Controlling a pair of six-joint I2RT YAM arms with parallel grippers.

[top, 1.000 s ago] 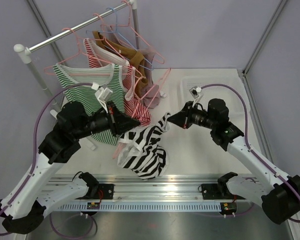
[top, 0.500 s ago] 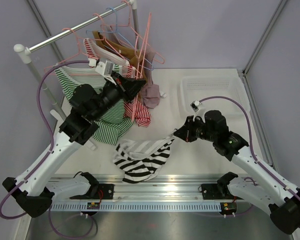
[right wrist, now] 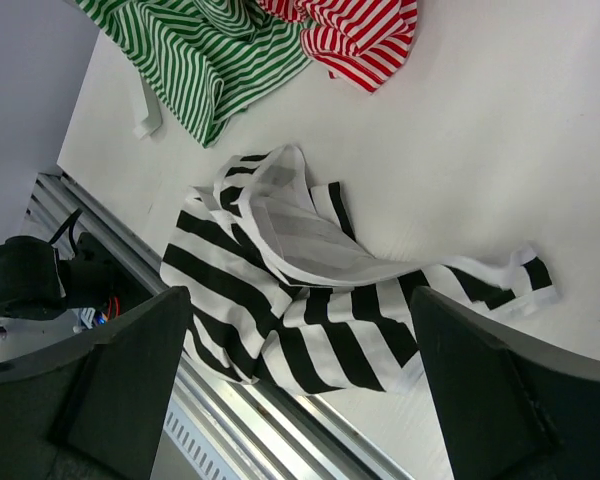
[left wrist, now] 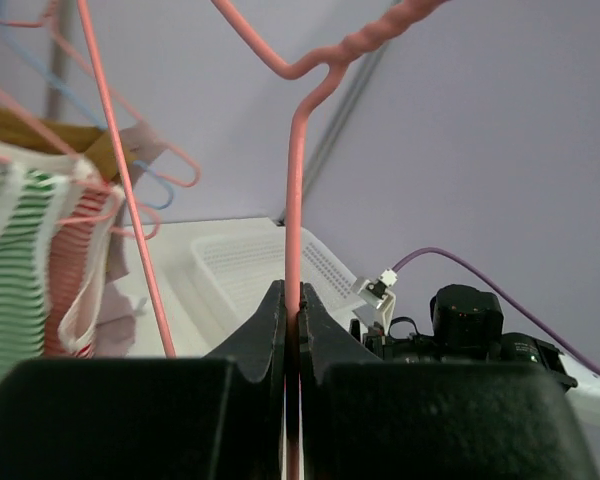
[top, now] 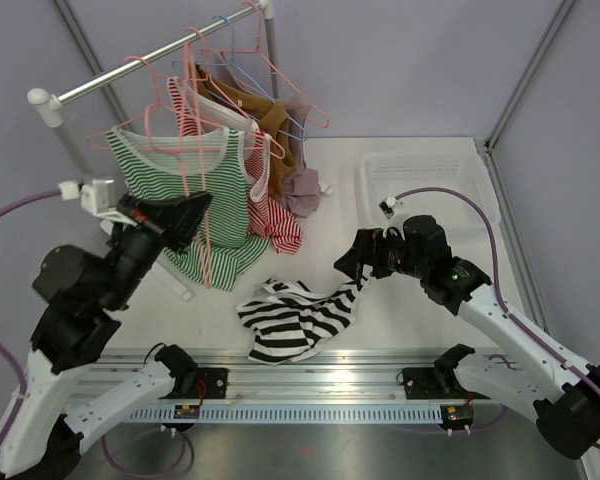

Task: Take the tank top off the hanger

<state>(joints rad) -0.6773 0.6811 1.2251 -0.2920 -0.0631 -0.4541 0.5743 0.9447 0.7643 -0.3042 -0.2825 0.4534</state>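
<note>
I judge the removal done: the striped tank top [top: 298, 318] lies crumpled on the table [top: 380, 325], off the pink hanger [left wrist: 296, 200] my left gripper [left wrist: 292, 320] pinches. My right gripper [top: 350, 262] hangs spread wide just above it.

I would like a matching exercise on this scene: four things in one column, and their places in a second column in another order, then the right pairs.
1. black-and-white tank top
2. green-striped tank top
3. pink hanger
4. white basket

a. hangs from the rail
b. clamped between the left fingers
c. at the back right of the table
d. lies crumpled on the table

Pairs: 1-d, 2-a, 3-b, 4-c
</note>
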